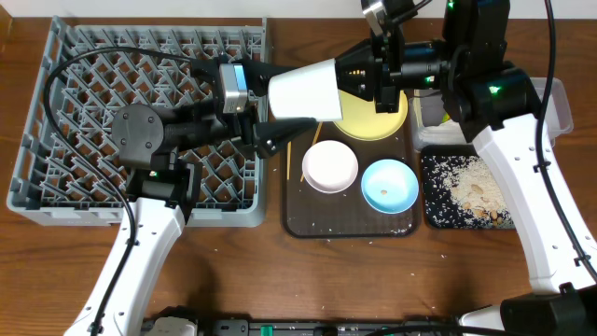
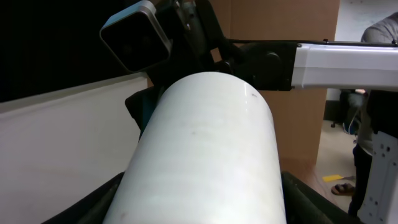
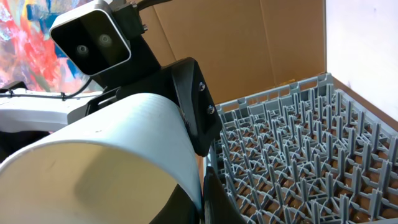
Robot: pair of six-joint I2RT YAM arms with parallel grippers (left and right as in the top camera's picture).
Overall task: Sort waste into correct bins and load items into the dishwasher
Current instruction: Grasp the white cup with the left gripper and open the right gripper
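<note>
Left gripper (image 1: 265,101) pinches the small white cup (image 1: 303,91) sideways beside the grey dish rack (image 1: 56,112). The right gripper (image 1: 373,79) is at its mouth, can't tell its grip.

Most of the yellow plate (image 1: 368,126) and clear tub (image 1: 560,107), behind the white cup (image 1: 303,91) and right arm (image 1: 485,84).

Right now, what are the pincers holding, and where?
The white cup: left pincer grips its narrow base end; right pincer meets the wide rim, grip unclear.
</note>
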